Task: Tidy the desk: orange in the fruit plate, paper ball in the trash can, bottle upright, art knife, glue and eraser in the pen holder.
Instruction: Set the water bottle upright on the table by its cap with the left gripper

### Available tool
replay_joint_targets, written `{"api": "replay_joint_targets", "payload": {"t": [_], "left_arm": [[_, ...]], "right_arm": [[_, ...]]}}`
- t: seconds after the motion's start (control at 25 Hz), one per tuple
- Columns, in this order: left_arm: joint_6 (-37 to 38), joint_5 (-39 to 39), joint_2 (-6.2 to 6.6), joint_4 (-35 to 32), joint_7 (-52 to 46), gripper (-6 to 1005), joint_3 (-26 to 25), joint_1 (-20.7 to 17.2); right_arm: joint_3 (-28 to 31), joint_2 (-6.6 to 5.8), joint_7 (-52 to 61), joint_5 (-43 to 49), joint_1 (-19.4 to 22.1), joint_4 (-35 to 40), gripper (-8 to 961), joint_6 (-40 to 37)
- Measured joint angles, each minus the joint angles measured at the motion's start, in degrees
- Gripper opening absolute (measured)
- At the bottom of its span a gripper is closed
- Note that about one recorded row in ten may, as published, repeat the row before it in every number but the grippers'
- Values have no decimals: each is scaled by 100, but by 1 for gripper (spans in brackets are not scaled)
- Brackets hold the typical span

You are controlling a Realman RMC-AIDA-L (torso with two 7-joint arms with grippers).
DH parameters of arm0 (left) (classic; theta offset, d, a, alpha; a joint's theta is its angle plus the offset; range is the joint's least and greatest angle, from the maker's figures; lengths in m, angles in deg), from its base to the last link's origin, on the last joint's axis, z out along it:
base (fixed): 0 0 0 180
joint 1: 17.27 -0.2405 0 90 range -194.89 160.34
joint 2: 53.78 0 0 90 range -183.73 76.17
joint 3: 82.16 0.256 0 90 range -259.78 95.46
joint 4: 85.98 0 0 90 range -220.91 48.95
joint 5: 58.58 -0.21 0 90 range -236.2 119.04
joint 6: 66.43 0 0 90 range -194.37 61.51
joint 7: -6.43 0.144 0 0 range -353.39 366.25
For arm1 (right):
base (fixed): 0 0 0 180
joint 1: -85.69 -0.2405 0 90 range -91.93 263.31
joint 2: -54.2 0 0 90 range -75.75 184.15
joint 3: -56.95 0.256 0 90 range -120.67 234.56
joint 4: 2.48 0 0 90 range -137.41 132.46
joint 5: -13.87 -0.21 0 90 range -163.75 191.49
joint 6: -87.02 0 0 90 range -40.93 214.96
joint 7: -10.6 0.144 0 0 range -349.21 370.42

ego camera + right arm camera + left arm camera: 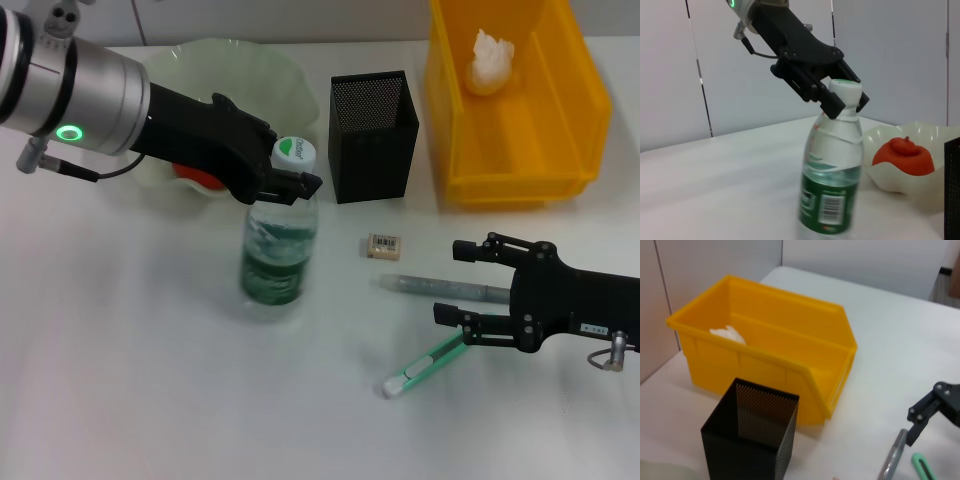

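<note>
Bright even light; bottle motion-blurred, shadows soft.

A: What is shown as the supporting surface?
B: A plain white tabletop is shown, and it is seen in all three views.
A: What is seen behind it?
B: Pale grey wall panels are seen in the right wrist view, divided by thin dark vertical seams. In the left wrist view, similar panels are seen beyond the table's edge, likewise separated by vertical seams.
</note>
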Motion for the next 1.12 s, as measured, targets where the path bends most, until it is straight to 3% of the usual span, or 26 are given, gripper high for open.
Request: {"api": "replay_joint_targets", "payload": {"t": [0.48,1.12], "left_arm": [[145,579,-8,28,727,448,-490,-292],[160,1666,3,355,2455,448,-1147,-1157]], "right_arm": [[0,0,6,-1,-15,-1,817,33],[0,9,3,-10,-71,-50,817,44]]}}
